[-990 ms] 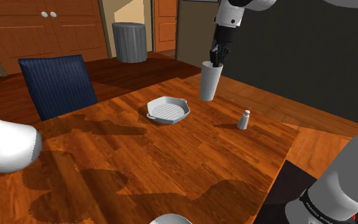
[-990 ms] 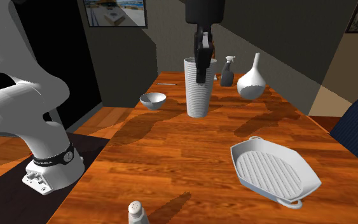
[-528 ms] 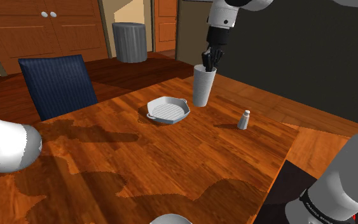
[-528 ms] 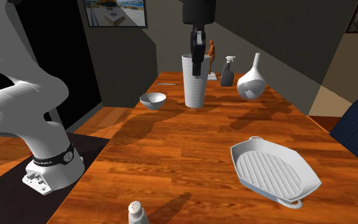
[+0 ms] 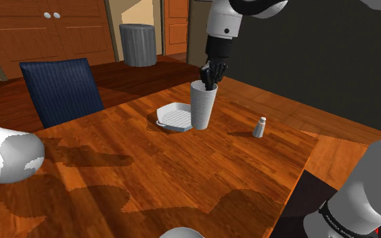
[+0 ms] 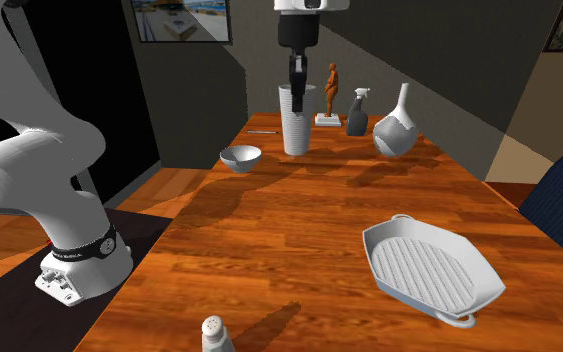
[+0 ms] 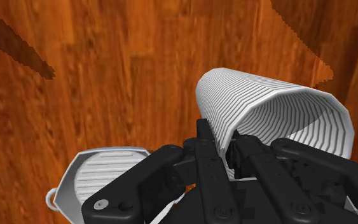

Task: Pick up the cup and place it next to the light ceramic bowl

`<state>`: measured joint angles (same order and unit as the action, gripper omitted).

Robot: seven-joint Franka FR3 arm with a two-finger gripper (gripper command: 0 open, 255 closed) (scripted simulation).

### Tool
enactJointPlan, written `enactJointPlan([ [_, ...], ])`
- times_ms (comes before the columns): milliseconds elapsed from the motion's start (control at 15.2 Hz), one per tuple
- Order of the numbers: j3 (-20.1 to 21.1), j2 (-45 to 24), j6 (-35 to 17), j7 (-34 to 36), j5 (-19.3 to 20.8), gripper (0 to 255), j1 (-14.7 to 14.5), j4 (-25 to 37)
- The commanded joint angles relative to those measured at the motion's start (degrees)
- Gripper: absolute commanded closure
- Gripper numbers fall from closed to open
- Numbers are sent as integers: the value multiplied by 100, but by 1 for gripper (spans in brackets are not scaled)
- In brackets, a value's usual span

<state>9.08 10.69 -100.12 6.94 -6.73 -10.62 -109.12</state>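
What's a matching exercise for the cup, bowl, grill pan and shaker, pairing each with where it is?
1. tall white ribbed cup
2. small light round bowl
3. white ribbed grill pan
4. small white shaker

A. at the second exterior view's bottom edge
B. clasped at its rim by the black end effector
C. left of the cup in the second exterior view
D. in the second exterior view's lower right

Pairs: 1-B, 2-C, 3-D, 4-A.

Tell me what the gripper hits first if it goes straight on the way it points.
The gripper points down, shut on the wall of the cup. Going on, the cup would likely touch bare table first, just beside the pan; depth is hard to judge.
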Motion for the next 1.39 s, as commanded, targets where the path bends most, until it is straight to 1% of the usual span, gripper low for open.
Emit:
enactJointPlan([
  [0,181,-59,-73,301,-15,255,-121,17],
  [396,691,-264,-285,1138,-18,255,-466,92],
  [726,1113,-606,-435,1867,79,255,-758,339],
  [1056,1499,-1110,-537,2629,303,255,-1087,761],
  [1320,1767,-1629,-562,3256,586,255,-1399,1237],
])
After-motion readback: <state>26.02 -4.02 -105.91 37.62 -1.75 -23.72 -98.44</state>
